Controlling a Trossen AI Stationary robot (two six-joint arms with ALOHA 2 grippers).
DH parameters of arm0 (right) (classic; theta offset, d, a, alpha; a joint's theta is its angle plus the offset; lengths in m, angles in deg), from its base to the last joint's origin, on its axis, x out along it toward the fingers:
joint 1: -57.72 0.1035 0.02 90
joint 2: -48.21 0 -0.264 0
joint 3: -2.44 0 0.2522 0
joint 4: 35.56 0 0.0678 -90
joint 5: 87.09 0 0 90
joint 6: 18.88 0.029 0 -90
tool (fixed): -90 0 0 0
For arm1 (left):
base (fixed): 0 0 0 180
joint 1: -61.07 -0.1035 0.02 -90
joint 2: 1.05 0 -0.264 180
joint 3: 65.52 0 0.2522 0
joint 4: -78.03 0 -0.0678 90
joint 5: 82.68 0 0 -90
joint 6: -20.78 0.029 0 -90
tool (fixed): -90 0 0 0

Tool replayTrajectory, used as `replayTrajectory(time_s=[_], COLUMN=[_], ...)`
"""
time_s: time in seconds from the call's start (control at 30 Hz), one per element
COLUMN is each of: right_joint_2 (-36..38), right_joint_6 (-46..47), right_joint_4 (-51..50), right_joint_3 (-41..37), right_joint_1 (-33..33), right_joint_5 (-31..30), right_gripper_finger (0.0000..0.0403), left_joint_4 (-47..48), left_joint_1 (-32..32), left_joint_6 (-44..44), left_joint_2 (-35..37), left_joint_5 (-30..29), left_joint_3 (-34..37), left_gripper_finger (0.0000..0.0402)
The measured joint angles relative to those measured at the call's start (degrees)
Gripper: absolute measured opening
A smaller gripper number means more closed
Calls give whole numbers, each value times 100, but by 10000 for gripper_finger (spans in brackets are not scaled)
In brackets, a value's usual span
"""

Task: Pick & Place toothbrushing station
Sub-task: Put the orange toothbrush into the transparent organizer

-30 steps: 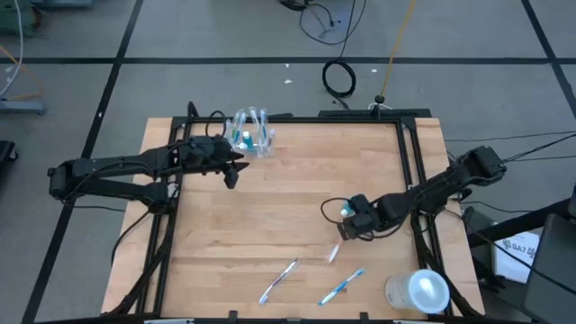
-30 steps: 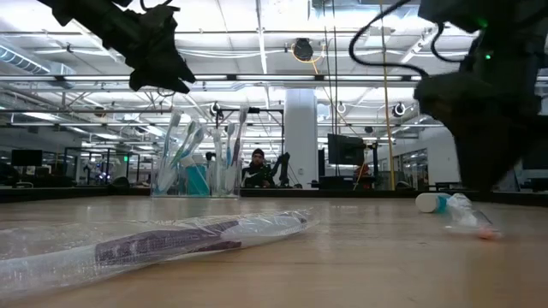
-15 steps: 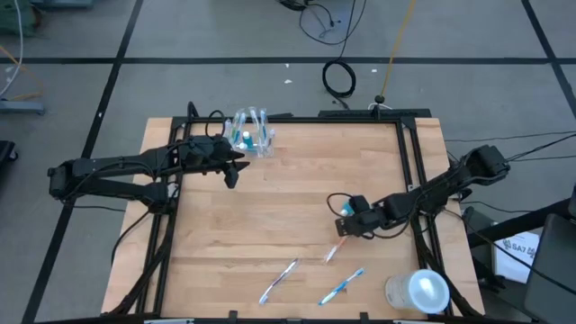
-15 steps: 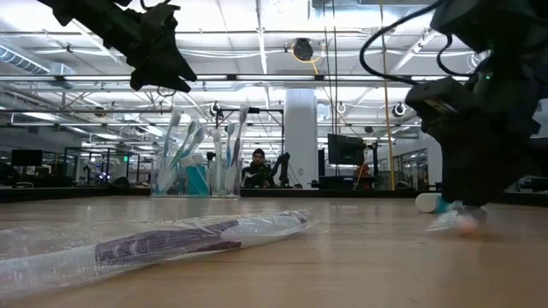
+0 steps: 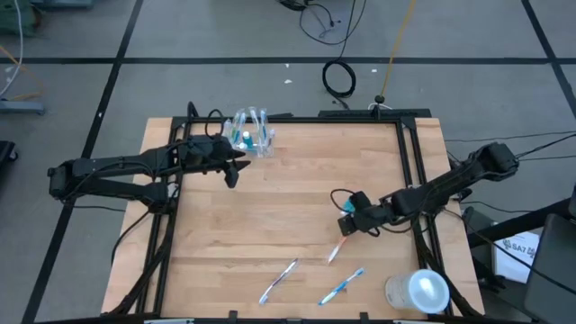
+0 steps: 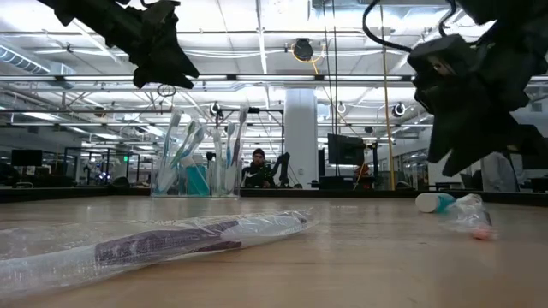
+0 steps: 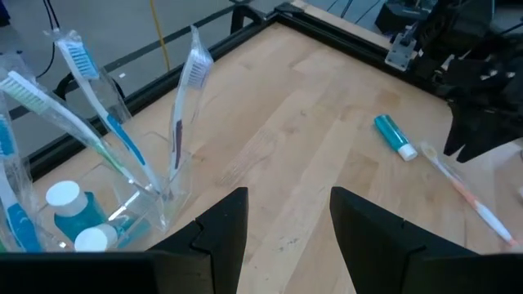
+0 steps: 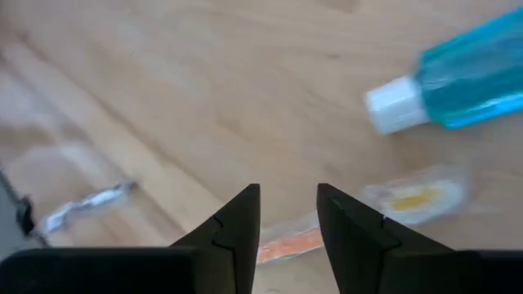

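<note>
The clear cup (image 5: 252,133) stands at the table's far left, holding several toothbrushes and two toothpaste tubes (image 7: 69,208). My left gripper (image 5: 236,171) hovers open and empty just on its near side. My right gripper (image 5: 346,227) is open and empty at the table's right middle, raised above a teal toothpaste tube (image 8: 458,82) and a wrapped toothbrush (image 8: 359,216) with an orange handle. Both lie flat on the wood; they also show in the low view, the tube (image 6: 435,203) and the toothbrush (image 6: 471,218).
Two more wrapped toothbrushes (image 5: 279,281) (image 5: 342,285) lie near the table's near edge; one fills the low view's foreground (image 6: 171,239). A larger whitish cylinder (image 5: 418,292) stands at the near right corner. A black frame (image 5: 409,153) runs along the table's edges.
My right gripper has dipped down onto the orange-handled toothbrush and then risen clear of it, shifting a little toward the table's left. The toothbrush and tube stay on the table.
</note>
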Motion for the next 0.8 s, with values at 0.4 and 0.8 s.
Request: replayTrajectory(time_s=[0.4,0.8], right_joint_2=[-375,-839], right_joint_6=[923,37], right_joint_4=[-624,-522], right_joint_3=[-7,11], right_joint_1=[226,-129], right_joint_5=[410,383], right_gripper_finger=[114,114], left_joint_4=[-44,-89], left_joint_1=[0,0], left_joint_6=[0,0], left_joint_2=[0,0], left_joint_5=[0,0], left_joint_3=[0,0], left_gripper_finger=[182,182])
